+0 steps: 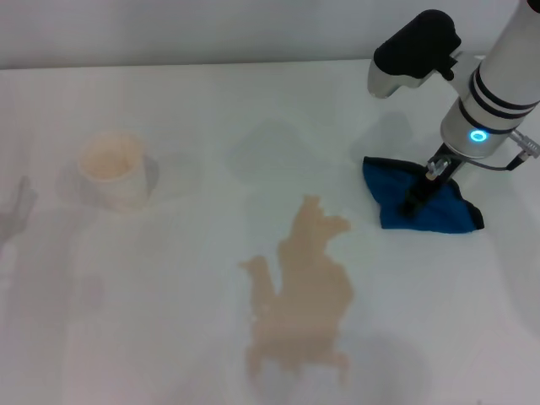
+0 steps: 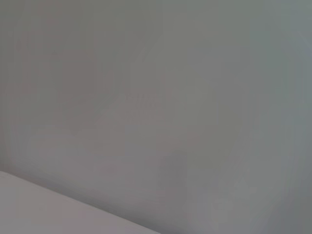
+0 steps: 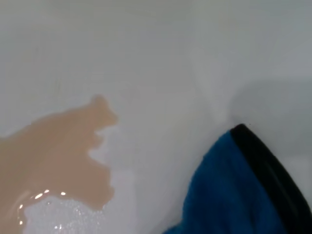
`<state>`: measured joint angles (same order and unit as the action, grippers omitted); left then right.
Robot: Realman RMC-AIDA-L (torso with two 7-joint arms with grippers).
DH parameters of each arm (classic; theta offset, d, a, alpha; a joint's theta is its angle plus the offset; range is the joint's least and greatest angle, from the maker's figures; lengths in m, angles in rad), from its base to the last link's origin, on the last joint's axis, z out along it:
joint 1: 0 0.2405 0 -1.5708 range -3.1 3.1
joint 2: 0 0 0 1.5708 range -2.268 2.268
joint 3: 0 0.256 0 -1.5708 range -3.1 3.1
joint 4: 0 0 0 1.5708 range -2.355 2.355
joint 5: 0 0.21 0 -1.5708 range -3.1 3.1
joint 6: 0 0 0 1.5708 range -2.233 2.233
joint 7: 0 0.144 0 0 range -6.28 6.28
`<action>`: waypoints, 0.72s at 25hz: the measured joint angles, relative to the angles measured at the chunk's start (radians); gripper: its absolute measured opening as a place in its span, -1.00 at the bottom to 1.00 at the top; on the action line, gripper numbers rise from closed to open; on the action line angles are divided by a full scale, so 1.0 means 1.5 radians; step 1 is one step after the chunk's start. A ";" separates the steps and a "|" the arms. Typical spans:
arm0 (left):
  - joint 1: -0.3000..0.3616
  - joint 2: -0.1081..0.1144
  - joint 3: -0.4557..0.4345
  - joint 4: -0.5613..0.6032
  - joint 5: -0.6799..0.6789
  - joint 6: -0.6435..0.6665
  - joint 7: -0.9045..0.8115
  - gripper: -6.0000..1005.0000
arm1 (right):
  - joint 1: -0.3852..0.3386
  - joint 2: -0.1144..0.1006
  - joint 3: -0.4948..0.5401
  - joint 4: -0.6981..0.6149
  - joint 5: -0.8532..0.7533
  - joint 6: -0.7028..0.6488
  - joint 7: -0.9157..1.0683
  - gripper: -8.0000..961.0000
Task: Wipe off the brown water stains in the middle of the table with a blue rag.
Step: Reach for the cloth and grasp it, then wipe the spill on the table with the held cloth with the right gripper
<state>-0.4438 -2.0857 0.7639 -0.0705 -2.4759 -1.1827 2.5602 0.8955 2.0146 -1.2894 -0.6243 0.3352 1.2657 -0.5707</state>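
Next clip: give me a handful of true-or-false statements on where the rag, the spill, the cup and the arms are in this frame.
1. The royal-blue cloth rag with black trim lies on top of the pale tan-brown liquid stain. False: it lies apart from it, on bare white table, toward the robot's right.
2. The right gripper is down at the rag. True.
3. The cream paper cup lies tipped on its side. False: it stands upright.
4. The cup stands on the robot's left of the stain. True.
5. The left gripper is also at the rag. False: it is not in view.
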 joint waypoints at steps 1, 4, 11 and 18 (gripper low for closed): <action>0.000 0.000 0.000 0.000 0.000 0.000 0.000 0.78 | 0.000 0.000 0.000 0.000 0.001 0.001 0.000 0.33; 0.002 0.001 0.000 0.000 0.000 0.000 0.000 0.78 | 0.001 0.001 0.001 0.000 0.002 0.005 0.000 0.09; 0.004 0.001 0.000 0.000 0.000 0.000 0.000 0.78 | 0.000 0.001 0.001 0.001 0.004 0.006 0.002 -0.54; 0.004 0.001 0.000 0.000 0.000 0.000 0.000 0.77 | -0.005 0.003 -0.002 -0.004 0.060 0.008 -0.026 -0.63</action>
<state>-0.4372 -2.0846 0.7639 -0.0706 -2.4759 -1.1827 2.5602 0.8879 2.0190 -1.2925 -0.6298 0.4259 1.2783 -0.6092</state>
